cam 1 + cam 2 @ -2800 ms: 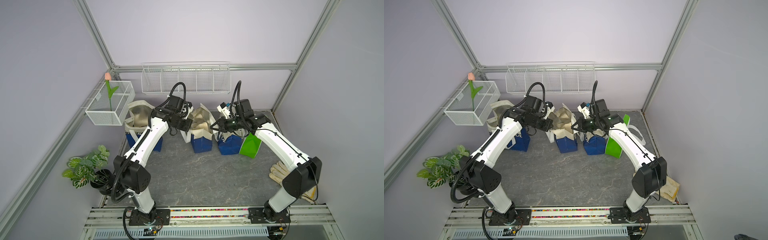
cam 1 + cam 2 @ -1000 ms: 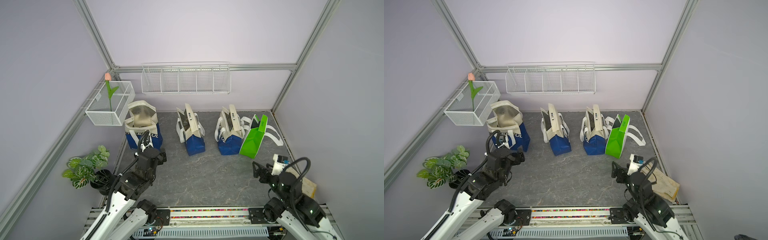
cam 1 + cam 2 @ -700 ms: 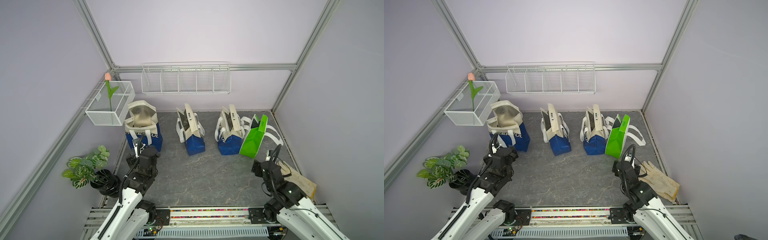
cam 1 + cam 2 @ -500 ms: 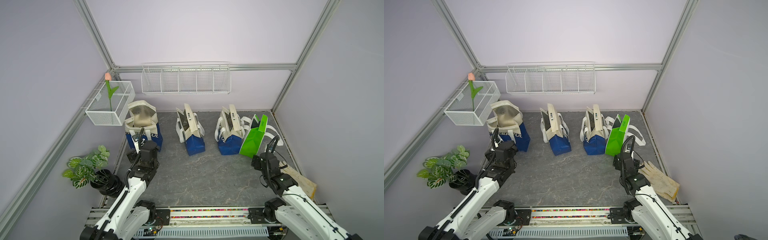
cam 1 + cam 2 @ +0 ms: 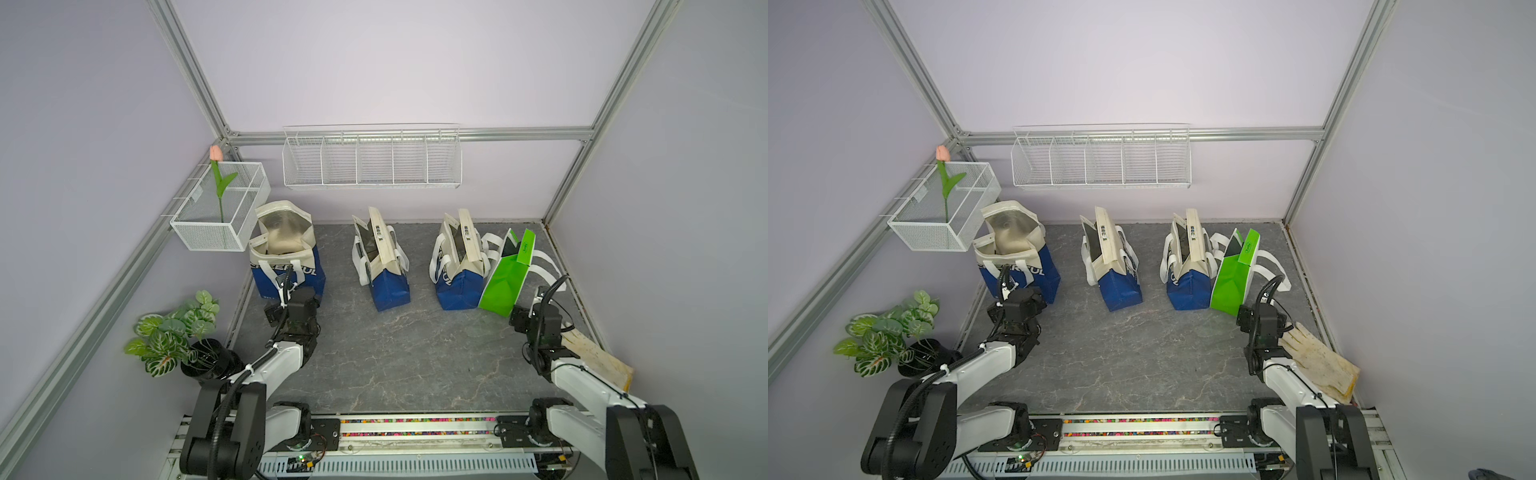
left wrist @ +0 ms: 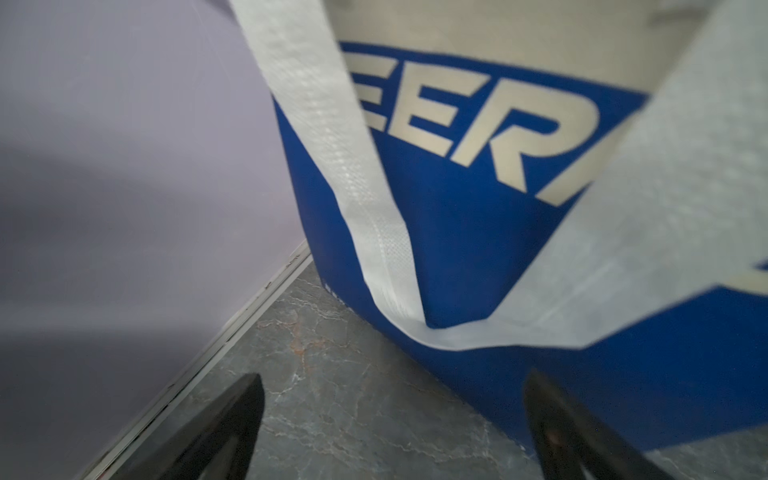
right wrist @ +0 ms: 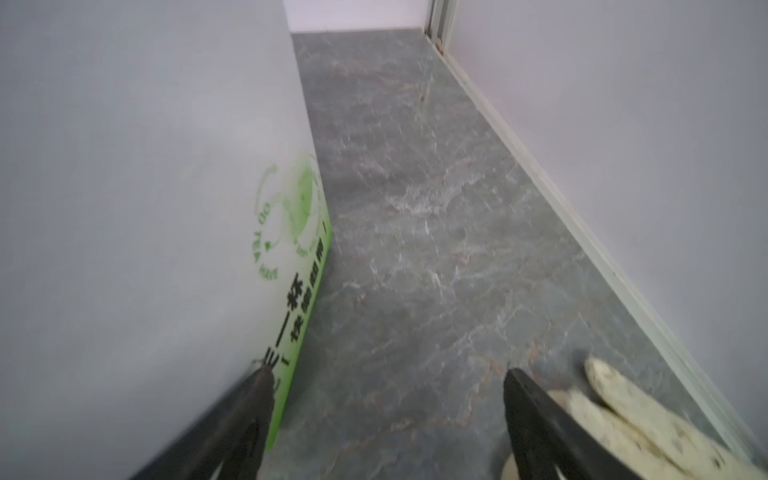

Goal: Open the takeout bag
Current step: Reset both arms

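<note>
Near the left back corner stood the blue takeout bag (image 5: 309, 279), mouth wide; my left gripper (image 6: 390, 386) gaped empty just beside it, my right gripper (image 7: 386, 378) gaped empty beside the green bag (image 5: 500, 286).

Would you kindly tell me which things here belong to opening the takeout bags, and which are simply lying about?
For the job: left blue bag, middle blue bag, right blue bag, green bag.

Lying about: work glove, potted plant, tulip, wire basket, wire shelf.
</note>
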